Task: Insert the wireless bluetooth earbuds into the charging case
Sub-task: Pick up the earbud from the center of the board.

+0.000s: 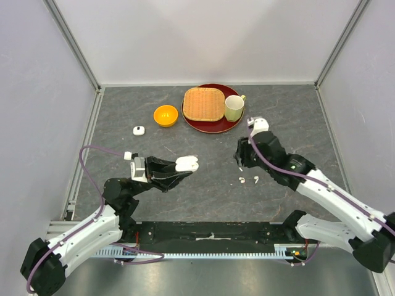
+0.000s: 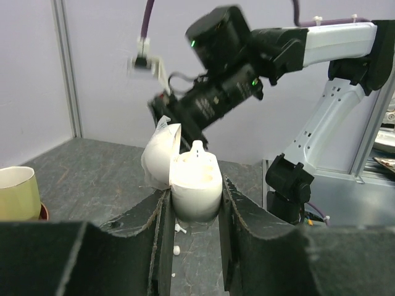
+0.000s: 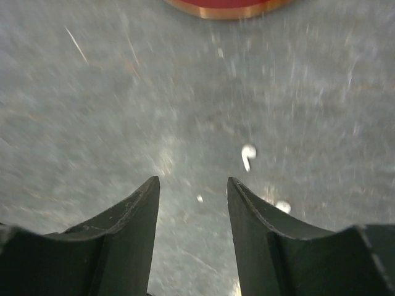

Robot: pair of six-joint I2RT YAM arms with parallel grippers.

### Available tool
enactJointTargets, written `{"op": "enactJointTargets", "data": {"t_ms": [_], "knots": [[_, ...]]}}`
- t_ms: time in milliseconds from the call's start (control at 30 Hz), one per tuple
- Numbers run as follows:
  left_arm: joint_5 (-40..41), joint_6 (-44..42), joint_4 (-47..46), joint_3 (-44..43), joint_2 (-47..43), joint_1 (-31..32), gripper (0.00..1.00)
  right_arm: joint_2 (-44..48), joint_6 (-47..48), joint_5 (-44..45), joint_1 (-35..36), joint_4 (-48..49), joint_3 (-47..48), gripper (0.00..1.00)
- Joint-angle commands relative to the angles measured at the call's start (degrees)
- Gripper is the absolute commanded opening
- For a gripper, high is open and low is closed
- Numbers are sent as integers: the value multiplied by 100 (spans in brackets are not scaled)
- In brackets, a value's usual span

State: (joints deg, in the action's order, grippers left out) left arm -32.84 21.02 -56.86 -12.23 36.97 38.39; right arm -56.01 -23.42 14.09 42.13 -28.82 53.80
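A: Grey worktop (image 1: 203, 132) — where are the earbuds (image 1: 241, 180)?
B: Loose, just beside the right hand (image 3: 192, 185), which is spread and empty. The left hand (image 2: 194, 203) pinches the charging case (image 2: 196, 179), lid open, off the surface.

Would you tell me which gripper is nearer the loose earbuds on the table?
Right: right gripper hovers just beyond the earbuds; left gripper, clamping the charging case, sits farther left.
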Motion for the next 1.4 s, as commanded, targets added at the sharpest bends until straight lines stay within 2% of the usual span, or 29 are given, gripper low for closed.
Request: {"op": "enactJointTargets", "data": {"t_ms": [0, 133, 200, 367, 467, 700, 1367], "knots": [[199, -256, 17, 89, -146, 19, 2, -305, -233, -353, -3, -344, -352, 53], [217, -256, 44, 89, -155, 28, 2, -779, -478, -267, -3, -344, -634, 48], [208, -247, 43, 80, -129, 28, 2, -894, -549, -205, -20, -300, -774, 39], [164, -256, 70, 72, -111, 28, 2, -964, -541, -809, -494, 130, -1205, 31], [173, -247, 79, 80, -111, 19, 2, -956, -479, -1292, -802, 411, -1416, 30], [173, -212, 61, 45, -15, 19, 2, -1324, -374, -1698, -1128, 754, -1706, 29], [190, -106, -80, 72, 82, 28, 2, -1764, -31, -1558, -1374, 966, -1759, 26]]}}
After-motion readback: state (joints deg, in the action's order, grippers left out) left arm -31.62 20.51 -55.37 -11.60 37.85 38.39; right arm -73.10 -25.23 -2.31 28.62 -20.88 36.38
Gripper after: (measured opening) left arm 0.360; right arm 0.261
